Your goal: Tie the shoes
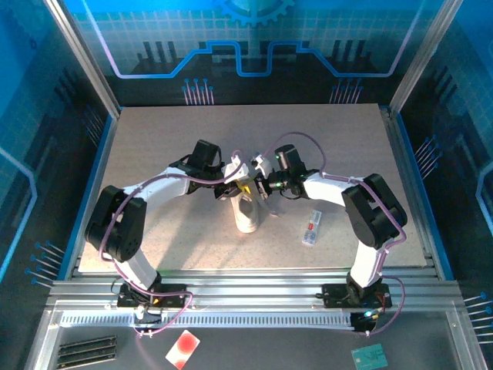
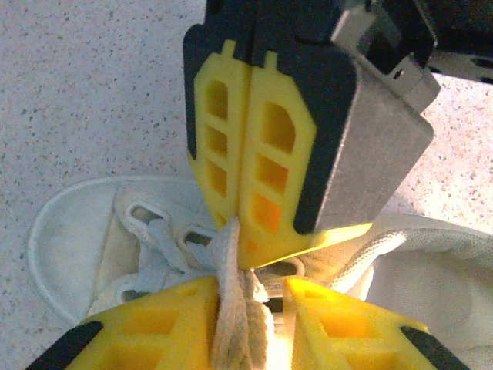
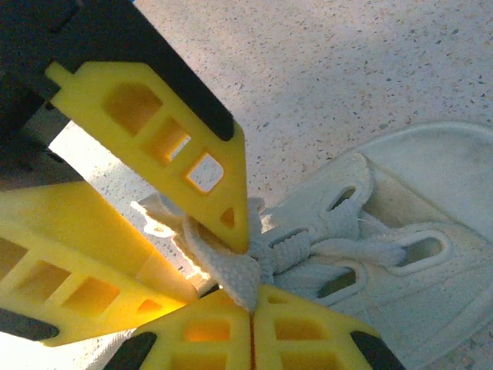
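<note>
The white sneaker (image 1: 246,214) stands mid-table, heel toward the near edge. Both grippers meet over its laced top. My right gripper (image 3: 252,308) is shut, and a flat white lace (image 3: 231,274) is pinched between its tips just above the eyelets. In the left wrist view the same shut fingers (image 2: 254,154) point down at the sneaker (image 2: 69,231). My left gripper (image 2: 250,287) has its jaws apart. A lace strand (image 2: 231,324) runs between them, lying against one finger (image 2: 146,324), with a bright gap to the other. In the top view the left gripper (image 1: 240,176) and right gripper (image 1: 260,183) almost touch.
A small flat white item with red marks (image 1: 311,229) lies on the table right of the sneaker. A red-and-white card (image 1: 182,348) and a green card (image 1: 370,356) rest below the near rail. Blue walls enclose the speckled tabletop (image 1: 154,139).
</note>
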`<state>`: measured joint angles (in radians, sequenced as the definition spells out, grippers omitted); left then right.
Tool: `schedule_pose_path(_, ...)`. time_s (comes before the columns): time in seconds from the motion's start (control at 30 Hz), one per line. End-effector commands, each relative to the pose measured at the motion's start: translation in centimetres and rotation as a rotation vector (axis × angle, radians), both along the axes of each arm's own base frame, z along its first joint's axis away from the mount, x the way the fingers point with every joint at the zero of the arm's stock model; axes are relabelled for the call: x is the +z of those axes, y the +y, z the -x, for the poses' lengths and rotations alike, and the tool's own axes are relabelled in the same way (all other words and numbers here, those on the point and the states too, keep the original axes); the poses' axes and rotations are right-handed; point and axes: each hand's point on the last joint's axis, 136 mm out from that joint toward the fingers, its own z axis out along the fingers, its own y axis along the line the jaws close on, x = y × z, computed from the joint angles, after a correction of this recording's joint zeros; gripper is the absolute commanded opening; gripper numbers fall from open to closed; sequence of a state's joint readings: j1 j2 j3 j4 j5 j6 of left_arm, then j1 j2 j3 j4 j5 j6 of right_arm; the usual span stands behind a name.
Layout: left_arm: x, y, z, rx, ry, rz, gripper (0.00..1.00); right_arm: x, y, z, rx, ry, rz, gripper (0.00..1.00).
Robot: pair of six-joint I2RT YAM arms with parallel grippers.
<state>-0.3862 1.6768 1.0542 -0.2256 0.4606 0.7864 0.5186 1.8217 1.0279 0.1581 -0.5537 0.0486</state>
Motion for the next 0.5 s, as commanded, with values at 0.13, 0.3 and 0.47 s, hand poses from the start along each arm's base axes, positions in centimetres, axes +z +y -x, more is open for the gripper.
schedule_pose_path(0.13, -0.51, -0.19, -0.59, -0.010, 0.009, 0.002, 0.28, 1.78, 0.36, 0.45, 0.022, -0.042, -0.046, 0.06)
schedule_pose_path(0.3, -0.91, -0.26, -0.68, -0.012, 0.021, -0.001, 0.25, 1.88, 0.32, 0.52, 0.023, -0.044, -0.053, 0.07)
schedule_pose_path(0.47, -0.81, -0.08, -0.86, 0.003, 0.010, -0.006, 0.00, 2.06, 0.33, 0.79, 0.032, -0.041, -0.061, 0.12)
